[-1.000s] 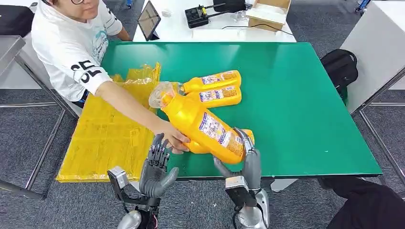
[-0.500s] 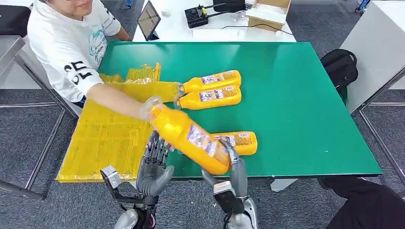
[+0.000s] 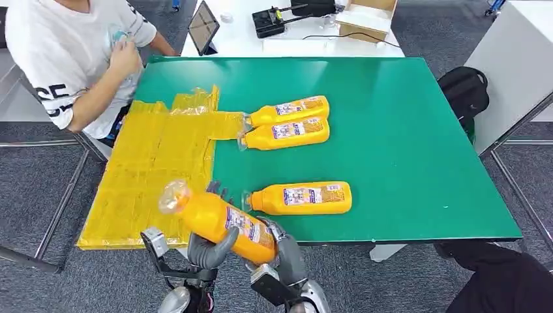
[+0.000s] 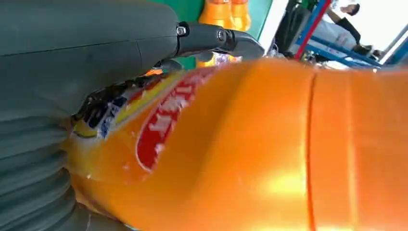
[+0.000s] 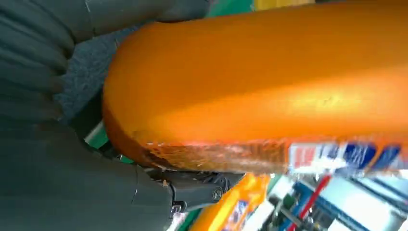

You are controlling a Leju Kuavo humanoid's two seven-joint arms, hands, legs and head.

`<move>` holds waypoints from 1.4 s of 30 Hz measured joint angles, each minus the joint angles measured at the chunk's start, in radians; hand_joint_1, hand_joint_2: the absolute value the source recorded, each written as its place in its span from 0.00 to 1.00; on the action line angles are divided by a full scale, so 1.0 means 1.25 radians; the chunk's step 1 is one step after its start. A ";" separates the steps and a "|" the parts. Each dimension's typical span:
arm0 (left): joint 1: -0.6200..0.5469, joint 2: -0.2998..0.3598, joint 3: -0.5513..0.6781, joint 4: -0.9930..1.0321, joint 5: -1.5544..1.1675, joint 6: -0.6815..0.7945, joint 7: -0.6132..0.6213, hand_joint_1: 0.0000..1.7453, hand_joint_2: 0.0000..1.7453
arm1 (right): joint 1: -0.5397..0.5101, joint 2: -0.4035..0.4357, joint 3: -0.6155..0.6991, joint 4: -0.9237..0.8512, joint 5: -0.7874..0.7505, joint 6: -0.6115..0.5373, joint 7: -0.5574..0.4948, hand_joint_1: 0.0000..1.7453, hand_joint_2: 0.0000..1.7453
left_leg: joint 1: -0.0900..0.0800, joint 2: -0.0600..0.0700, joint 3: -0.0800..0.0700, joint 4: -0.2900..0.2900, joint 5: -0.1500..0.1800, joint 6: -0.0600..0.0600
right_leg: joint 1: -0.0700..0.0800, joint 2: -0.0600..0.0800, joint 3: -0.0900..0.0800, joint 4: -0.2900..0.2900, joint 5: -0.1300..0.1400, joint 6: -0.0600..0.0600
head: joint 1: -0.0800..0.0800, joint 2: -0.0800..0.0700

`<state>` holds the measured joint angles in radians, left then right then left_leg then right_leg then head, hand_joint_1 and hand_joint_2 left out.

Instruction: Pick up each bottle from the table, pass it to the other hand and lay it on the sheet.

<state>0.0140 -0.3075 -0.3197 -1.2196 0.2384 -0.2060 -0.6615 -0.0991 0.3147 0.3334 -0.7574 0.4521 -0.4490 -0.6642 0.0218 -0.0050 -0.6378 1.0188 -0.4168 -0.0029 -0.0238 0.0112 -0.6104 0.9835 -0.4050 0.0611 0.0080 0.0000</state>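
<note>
An orange bottle [image 3: 222, 222] with a clear-wrapped cap hangs tilted over the table's near edge, cap toward the yellow sheet [image 3: 150, 163]. My right hand [image 3: 285, 257] grips its base. My left hand [image 3: 207, 248] is open around its middle, fingers behind and thumb in front. In the left wrist view the bottle [image 4: 269, 154] lies against my left hand [image 4: 96, 53]. The right wrist view has my right hand [image 5: 72, 183] under the bottle's [image 5: 269, 86] base. One bottle [image 3: 301, 197] lies near the front edge, and two bottles [image 3: 287, 120] lie side by side mid-table.
The green table [image 3: 404, 130] has open room on its right half. A person [image 3: 72, 59] in a white shirt sits at the far left, hand at the chest. A tablet [image 3: 203, 26] and a box [image 3: 365, 16] stand behind. A black backpack [image 3: 464, 91] is right.
My right hand has swung the bottle left and down, off the table's edge and into my left hand. The person's arm has pulled back from the bottle to the chest.
</note>
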 measured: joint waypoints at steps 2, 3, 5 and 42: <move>0.000 0.000 0.001 0.005 0.001 0.002 -0.002 0.00 1.00 | -0.009 0.001 0.009 0.023 -0.001 -0.001 0.000 1.00 1.00 | 0.000 0.000 0.000 0.000 0.000 0.000 | 0.000 0.000 0.000 0.000 0.000 0.000 | 0.000 0.000; 0.000 0.000 0.001 0.008 0.001 0.003 -0.003 0.00 1.00 | -0.013 0.002 0.012 0.032 -0.002 -0.001 0.000 1.00 1.00 | 0.000 0.000 0.000 0.000 0.000 0.000 | 0.000 0.000 0.000 0.000 0.000 0.000 | 0.000 0.000; 0.000 0.000 0.001 0.010 0.001 0.004 -0.003 0.00 1.00 | -0.019 0.003 0.014 0.047 -0.003 -0.002 0.000 1.00 1.00 | 0.000 0.000 0.000 0.000 0.000 0.000 | 0.000 0.000 0.000 0.000 0.000 0.000 | 0.000 0.000; -0.030 -0.002 0.018 -0.004 -0.093 0.090 -0.004 1.00 1.00 | -0.003 -0.011 0.077 -0.048 -0.058 -0.011 0.000 0.00 0.00 | 0.000 0.000 0.000 0.000 0.000 0.000 | 0.000 0.000 0.000 0.000 0.000 0.000 | 0.000 0.000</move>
<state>-0.0235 -0.3101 -0.2976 -1.2241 0.1218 -0.0931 -0.6668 -0.1033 0.3006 0.4295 -0.8170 0.3792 -0.4631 -0.6641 0.0219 -0.0050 -0.6382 1.0188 -0.4167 -0.0029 -0.0237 0.0112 -0.6108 0.9839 -0.4049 0.0611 0.0080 0.0000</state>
